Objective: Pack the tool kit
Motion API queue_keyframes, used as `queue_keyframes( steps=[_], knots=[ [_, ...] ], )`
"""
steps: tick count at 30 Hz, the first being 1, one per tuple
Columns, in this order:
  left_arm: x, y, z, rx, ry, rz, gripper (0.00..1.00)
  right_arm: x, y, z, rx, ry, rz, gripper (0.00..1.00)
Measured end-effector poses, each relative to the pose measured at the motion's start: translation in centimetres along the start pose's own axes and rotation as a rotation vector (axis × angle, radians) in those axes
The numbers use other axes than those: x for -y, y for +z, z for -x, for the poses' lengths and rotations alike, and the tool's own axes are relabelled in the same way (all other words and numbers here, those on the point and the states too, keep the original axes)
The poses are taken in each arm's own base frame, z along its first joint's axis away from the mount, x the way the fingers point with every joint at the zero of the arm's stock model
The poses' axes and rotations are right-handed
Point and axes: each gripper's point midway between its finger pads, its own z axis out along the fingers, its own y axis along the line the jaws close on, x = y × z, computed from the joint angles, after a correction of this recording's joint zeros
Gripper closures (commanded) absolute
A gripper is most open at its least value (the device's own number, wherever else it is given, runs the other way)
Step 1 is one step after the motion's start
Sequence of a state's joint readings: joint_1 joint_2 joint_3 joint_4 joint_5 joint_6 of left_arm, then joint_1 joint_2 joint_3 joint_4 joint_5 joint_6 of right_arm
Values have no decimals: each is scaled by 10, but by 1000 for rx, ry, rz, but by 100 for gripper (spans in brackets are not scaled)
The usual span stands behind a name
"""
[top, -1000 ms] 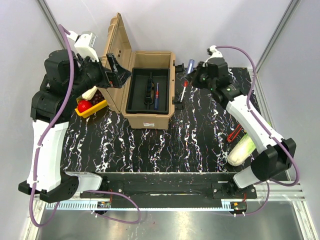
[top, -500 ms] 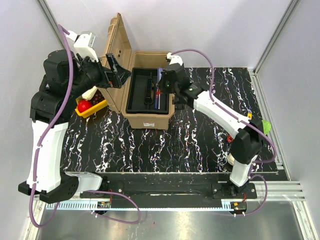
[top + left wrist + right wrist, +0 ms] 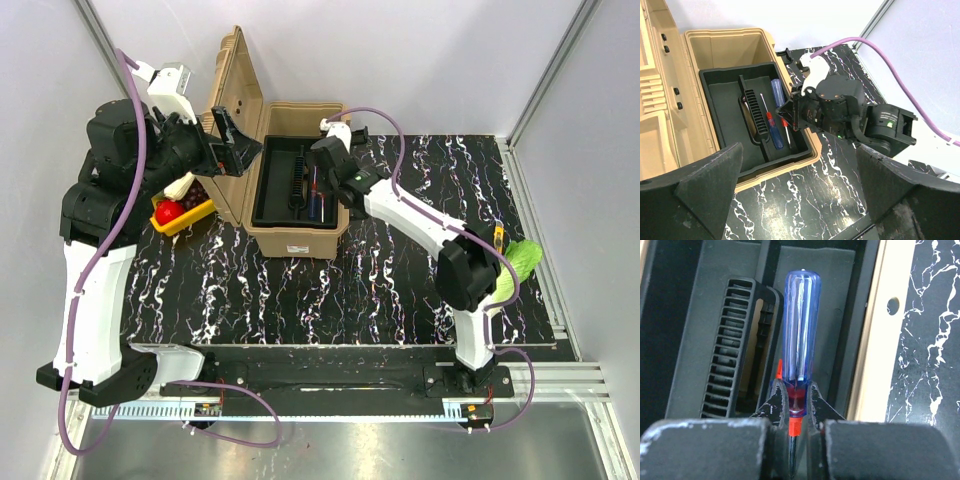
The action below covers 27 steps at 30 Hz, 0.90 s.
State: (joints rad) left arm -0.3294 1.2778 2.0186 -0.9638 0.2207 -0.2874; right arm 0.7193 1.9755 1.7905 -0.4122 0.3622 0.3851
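Note:
The tan toolbox (image 3: 298, 238) stands open in the middle of the table, its lid (image 3: 236, 110) upright on the left. Its black inner tray (image 3: 280, 205) holds a screwdriver with a red collar and blue handle (image 3: 776, 137). My right gripper (image 3: 795, 407) is shut on the red collar of a clear-blue-handled screwdriver (image 3: 801, 325), low over the tray's right half, next to the tray's ribbed handle (image 3: 735, 345). It shows in the top view (image 3: 322, 175) and left wrist view (image 3: 790, 107). My left gripper (image 3: 235, 148) is open and empty, raised beside the lid.
A yellow tray of fruit and vegetables (image 3: 185, 212) sits left of the toolbox behind the lid. A green and white cabbage (image 3: 515, 262) lies at the table's right edge by the right arm's elbow. White walls close in the back and sides.
My right gripper has swung left from the table right of the toolbox to over the black tray, carrying the blue-handled screwdriver. The left arm has not moved.

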Motion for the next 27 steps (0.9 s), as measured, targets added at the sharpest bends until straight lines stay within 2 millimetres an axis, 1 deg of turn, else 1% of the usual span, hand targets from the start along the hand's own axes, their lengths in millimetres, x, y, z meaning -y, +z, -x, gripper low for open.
queue_keyframes(
  steps=[2,5,8,14,15,18,24,27],
  knots=[
    [0,0,0,0,0,0,1,0,9,-5,-10,-6,-13,93],
    [0,0,0,1,0,1,1,1,15,-6,-13,-7,-31,82],
    [-1,0,0,1,0,4,1,3,15,-1,-3,0,-52,74],
    [-1,0,0,2,0,8,1,9,15,5,6,-1,-95,66],
    [-1,0,0,2,0,8,1,9,15,5,7,-1,-100,63],
    [-1,0,0,2,0,8,1,10,15,4,2,-4,-107,58],
    [-1,0,0,2,0,8,1,10,11,11,12,-1,-113,57],
    [-1,0,0,2,0,8,1,12,10,14,15,-2,-122,53]
  ],
)
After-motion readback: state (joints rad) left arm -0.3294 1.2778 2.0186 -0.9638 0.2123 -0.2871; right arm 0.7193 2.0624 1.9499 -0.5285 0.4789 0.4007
